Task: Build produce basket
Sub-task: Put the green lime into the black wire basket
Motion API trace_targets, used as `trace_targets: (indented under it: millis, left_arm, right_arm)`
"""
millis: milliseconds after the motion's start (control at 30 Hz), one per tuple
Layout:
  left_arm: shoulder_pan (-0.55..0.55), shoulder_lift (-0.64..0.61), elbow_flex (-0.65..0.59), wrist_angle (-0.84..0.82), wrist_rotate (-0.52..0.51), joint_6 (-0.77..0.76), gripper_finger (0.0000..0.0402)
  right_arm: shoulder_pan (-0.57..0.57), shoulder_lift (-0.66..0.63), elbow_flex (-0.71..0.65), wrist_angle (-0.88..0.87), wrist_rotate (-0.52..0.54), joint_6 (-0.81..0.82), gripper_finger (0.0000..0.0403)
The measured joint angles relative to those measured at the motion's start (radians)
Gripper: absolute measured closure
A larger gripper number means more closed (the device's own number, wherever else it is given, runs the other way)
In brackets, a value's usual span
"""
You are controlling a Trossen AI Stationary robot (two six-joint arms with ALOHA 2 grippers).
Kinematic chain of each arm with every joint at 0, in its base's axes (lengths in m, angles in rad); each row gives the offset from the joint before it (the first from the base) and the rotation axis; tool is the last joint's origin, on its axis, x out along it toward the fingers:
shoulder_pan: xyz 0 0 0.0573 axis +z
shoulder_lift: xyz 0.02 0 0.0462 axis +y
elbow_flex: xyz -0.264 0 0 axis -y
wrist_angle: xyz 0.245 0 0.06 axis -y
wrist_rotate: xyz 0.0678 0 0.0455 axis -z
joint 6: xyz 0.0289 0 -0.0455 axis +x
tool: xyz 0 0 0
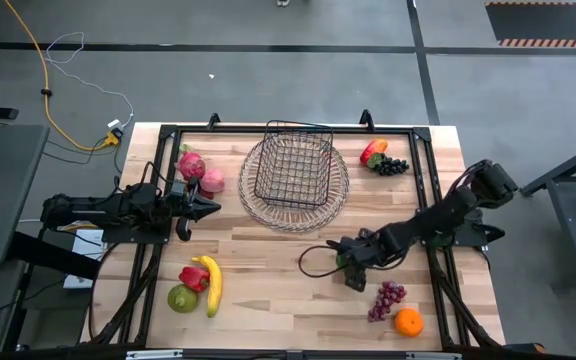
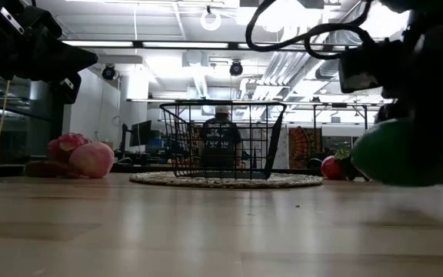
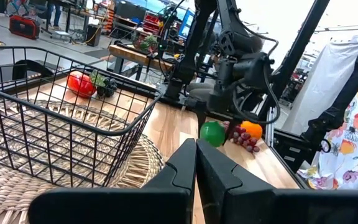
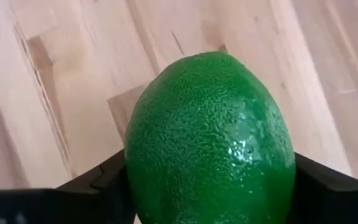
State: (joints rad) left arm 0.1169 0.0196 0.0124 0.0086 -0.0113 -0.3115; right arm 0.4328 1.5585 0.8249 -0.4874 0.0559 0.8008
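Closing on the green fruit, with the basket unfilled

Gripping was under way at the right tool [image 1: 354, 270], which sat low over the tabletop [image 1: 268, 260] in front of the woven tray [image 1: 343, 190]. In the right wrist view its two fingers [image 4: 98, 180] flanked a pebbled green fruit [image 4: 210, 143] on both sides, apparently touching it, so I judged the fruit held or very nearly so. The left tool [image 1: 206, 208] was clenched on nothing and waited near the dragon fruit [image 1: 192, 165], left of the basket [image 1: 293, 165]. The basket stood on the tray and looked empty. Grapes [image 1: 386, 298] and an orange [image 1: 408, 321] lay close by the right tool. The fruit's rounded skin could squirt out of the fingers if the squeeze landed off centre, and a rolling fruit could reach those neighbours. A low carry might catch the basket's wire rim
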Motion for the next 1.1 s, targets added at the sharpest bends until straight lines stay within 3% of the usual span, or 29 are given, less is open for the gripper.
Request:
trace_targets:
  millis: [300,567,700,833,1100]
  left_arm:
    - [0.0,0.0,0.0,0.0,0.0,0.0,0.0401]
    - [0.0,0.0,0.0,0.0,0.0,-0.002,0.0401]
    - [-0.001,0.0,0.0,0.045,0.009,-0.244,0.0401]
    - [-0.001,0.0,0.0,0.102,-0.045,-0.41,0.0401]
    - [-0.001,0.0,0.0,0.236,-0.105,-0.429,0.0401]
  right_arm:
    - [-0.145,-0.241,-0.001,0.021,-0.032,-0.024,0.0143]
    - [-0.308,-0.449,-0.001,0.299,0.067,-0.097,0.0141]
    - [-0.377,-0.493,-0.001,0.41,0.068,-0.15,0.0141]
    - [-0.419,-0.509,-0.001,0.455,0.054,-0.185,0.0141]
    - [-0.44,-0.511,-0.001,0.454,0.049,-0.227,0.014]
